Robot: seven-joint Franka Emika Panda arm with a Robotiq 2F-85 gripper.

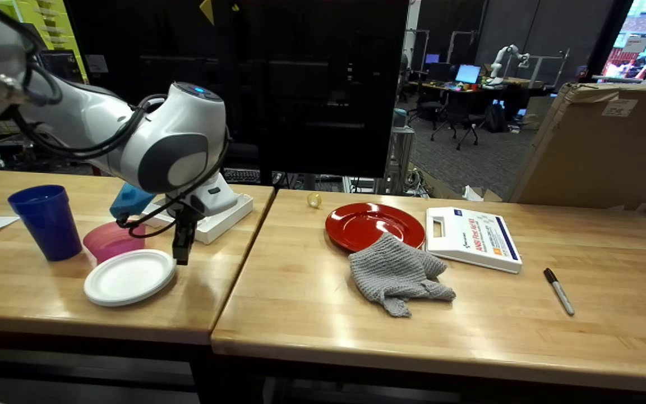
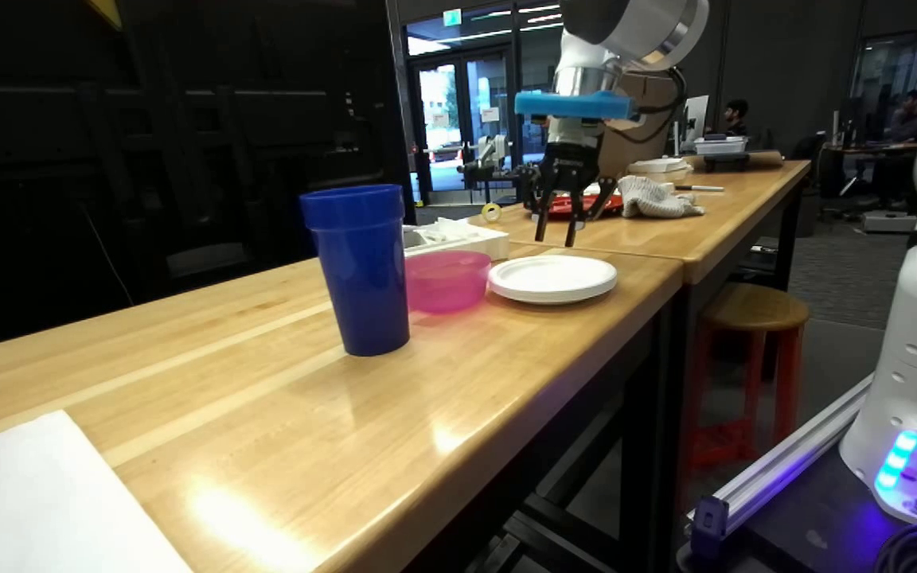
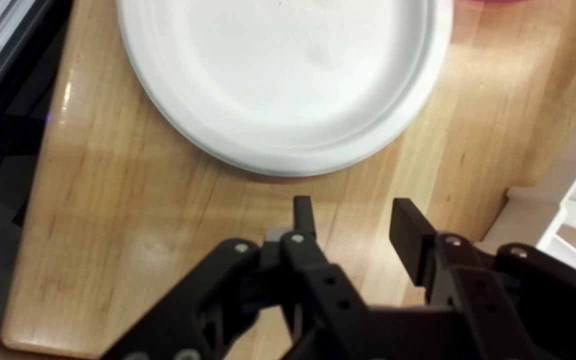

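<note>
In an exterior view, round matte-white plates (image 1: 129, 278) with raised rims lie stacked on the left glossy wooden table (image 1: 188, 311), just left of the gripper (image 1: 180, 260); its jaws stand moderately apart. Black panels (image 1: 328, 101) rise beyond, grey carpet (image 1: 485, 163) farther right.

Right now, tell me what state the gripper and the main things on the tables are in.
Gripper: open partway, holding nothing
White plates: stacked, face up
Blue cup: upright
Pink bowl: upright
White box: open on top
Tape roll: looks stood on edge
Gray cloth: crumpled
Red plate: face up, partly hidden
First aid kit: lying flat, looks shut
Marker: capped, lying flat
Paper: lying flat
</note>
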